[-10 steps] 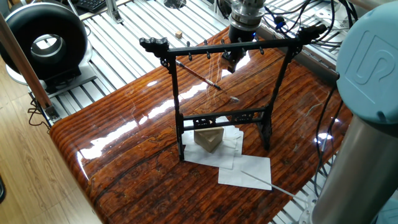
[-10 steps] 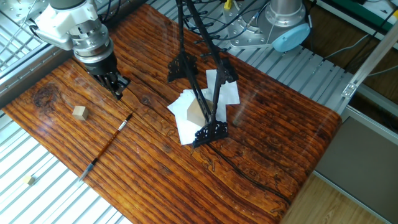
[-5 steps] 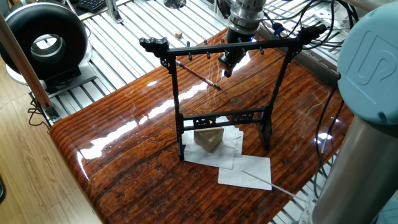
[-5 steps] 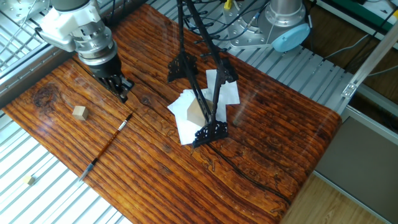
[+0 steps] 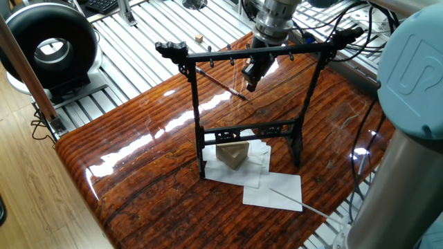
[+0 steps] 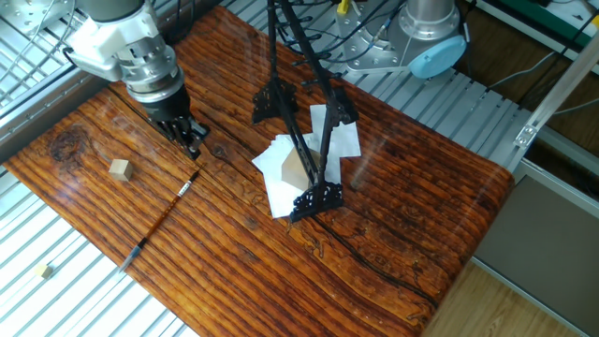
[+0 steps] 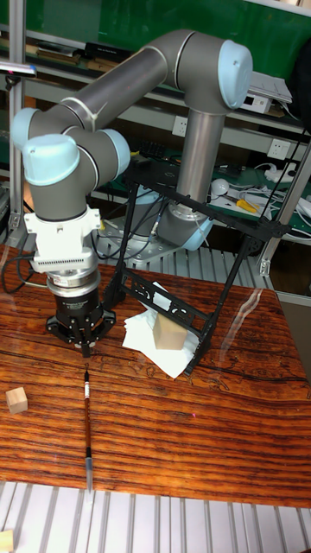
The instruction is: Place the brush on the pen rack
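**Hovering gripper above one brush on a wooden table**

Hanging over the glossy wooden table [image 6: 393,215], a single grey robot arm [image 7: 112,95] points its one gripper [image 6: 192,142] straight down. Its three dark fingers [image 7: 85,339] sit close together with nothing between them; whether they are fully closed cannot be told. The tips are just above the near end of the brush, not touching it as far as the views show.

One brush [image 6: 161,215] lies flat on the table, a thin dark shaft with a pale band near the upper end and a paler tip at the far end. In the tall fixed view it [image 7: 87,429] runs from just below the gripper [image 7: 85,346] toward the table's front edge.

One pen rack [image 5: 242,111] stands upright near the middle of the table, well apart from the brush: two black uprights, a top crossbar with a row of small pegs, an ornate lower rail. No brush hangs on it.

Several white paper sheets [image 5: 273,190] lie under and beside the rack's feet, with one tan block [image 5: 232,155] on them. One small wooden cube [image 6: 119,168] sits on the table near the brush. One thin pale strip sticks out from the arm's base, in front of a paper sheet in one view.
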